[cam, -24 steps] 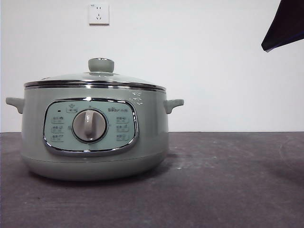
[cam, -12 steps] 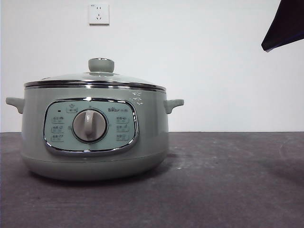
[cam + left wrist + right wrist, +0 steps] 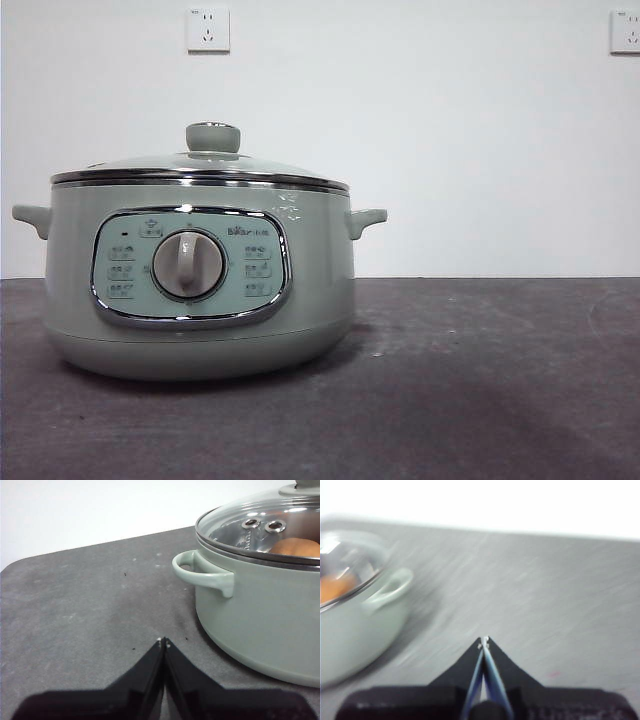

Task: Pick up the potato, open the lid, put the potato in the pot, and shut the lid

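Observation:
The sage-green pot (image 3: pixel 200 285) stands on the dark table at the left of the front view, its dial facing the camera. The glass lid (image 3: pixel 200 165) with its green knob (image 3: pixel 213 137) rests shut on the pot. Through the glass, the orange-brown potato (image 3: pixel 295 547) lies inside the pot (image 3: pixel 260 615); it shows as an orange blur (image 3: pixel 337 587) in the right wrist view. My left gripper (image 3: pixel 163 642) is shut and empty, off to the side of the pot's handle (image 3: pixel 202 572). My right gripper (image 3: pixel 484 641) is shut and empty, apart from the pot's other handle (image 3: pixel 390 587). Neither arm shows in the front view.
Dark grey tabletop (image 3: pixel 480 380) stretches to the right of the pot. Two wall sockets (image 3: pixel 208 29) (image 3: pixel 625 31) hang on the white wall behind. The right wrist view is motion-blurred.
The black arm tip at the top right corner of the front view has left the picture, uncovering a second wall socket. Pot and lid have not moved.

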Robot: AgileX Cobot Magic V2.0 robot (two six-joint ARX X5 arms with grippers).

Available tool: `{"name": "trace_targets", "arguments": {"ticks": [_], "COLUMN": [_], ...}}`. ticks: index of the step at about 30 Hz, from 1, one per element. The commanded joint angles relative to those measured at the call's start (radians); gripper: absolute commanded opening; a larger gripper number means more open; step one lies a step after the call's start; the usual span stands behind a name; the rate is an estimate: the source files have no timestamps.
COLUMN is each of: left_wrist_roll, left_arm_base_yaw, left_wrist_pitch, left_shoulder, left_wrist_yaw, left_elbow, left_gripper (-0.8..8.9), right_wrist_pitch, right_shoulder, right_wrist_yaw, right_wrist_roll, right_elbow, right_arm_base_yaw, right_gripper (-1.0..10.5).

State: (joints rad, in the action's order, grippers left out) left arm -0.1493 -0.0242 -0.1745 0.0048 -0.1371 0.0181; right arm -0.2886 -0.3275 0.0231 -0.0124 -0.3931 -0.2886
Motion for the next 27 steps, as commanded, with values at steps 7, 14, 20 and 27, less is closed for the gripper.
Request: {"name": "trace_targets", "arguments": {"ticks": [7,14,20,27], "left_wrist_roll": [-0.005,-0.005,-0.005,-0.005], "left_arm_base_yaw": [-0.004,-0.004,-0.004,-0.004], "left_wrist_pitch": [0.002,0.002,0.002,0.002], "left_shoulder": [-0.003,-0.003,-0.003,-0.003], "left_wrist_yaw": [0.004,0.004,0.004,0.004], "left_elbow": [-0.015,-0.015,-0.015,-0.015], "left_gripper": [-0.03,-0.03,-0.03,-0.03], "right_wrist_pitch": [0.133,0.132,0.109,0.109], "right_shoulder": [0.268,0.327,0.327,0.323], "right_wrist_yaw": [-0.026,-0.027,-0.025,-0.021], "right_wrist_roll": [-0.016,0.0,0.037,0.071], "right_elbow": [0.281,0.357,0.387,0.387], "right_arm_base_yaw": [0.133,0.133,0.133,0.13], "right_gripper": [0.0,0.0,0.0,0.0]}}
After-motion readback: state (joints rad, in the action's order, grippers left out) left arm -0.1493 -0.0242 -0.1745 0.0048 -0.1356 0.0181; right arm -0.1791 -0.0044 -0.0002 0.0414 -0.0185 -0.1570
